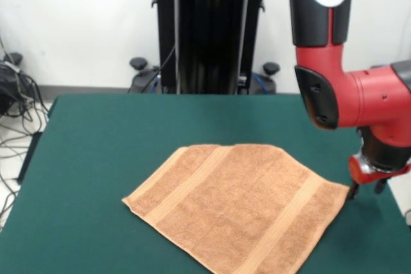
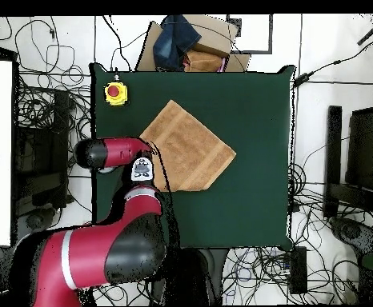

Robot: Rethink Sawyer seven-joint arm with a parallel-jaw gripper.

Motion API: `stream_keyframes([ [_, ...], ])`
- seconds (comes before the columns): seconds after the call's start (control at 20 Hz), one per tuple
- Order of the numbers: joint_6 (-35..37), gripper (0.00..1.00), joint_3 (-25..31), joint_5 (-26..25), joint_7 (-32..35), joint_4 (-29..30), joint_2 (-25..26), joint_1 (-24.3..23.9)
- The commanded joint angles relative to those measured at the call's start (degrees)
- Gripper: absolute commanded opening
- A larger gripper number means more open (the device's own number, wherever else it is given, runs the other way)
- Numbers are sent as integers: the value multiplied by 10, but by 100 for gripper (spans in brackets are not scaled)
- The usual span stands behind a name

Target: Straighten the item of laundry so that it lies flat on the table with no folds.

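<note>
Orange-tan terry towel (image 1: pixel 239 206) lies spread on the green table (image 1: pixel 96 158), turned diagonally, with a woven stripe band near each short end. In the front view it fills the lower middle of the felt and runs off the bottom edge; its right-hand corner points toward 3 o'clock. The gripper (image 1: pixel 367 190) hangs just past that corner, at about 3 o'clock from the towel's middle. Two dark fingertips (image 1: pixel 352 192) show below the red wrist, set apart, with nothing between them; the nearer tip sits right at the corner's edge, though I cannot tell whether it touches the cloth. From overhead, the towel (image 2: pixel 187 146) lies up-left of the table's centre, with the red arm (image 2: pixel 114 152) at its 9 o'clock.
</note>
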Motion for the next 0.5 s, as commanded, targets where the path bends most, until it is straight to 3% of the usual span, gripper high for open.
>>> stream_keyframes([
  [0.05, -46, 100, 22, 2, 105, 48, 26, -23],
  [0.25, -53, 100, 11, -10, 92, 31, 48, -29],
  [0.5, -49, 100, 9, -19, 79, 54, 30, -41],
])
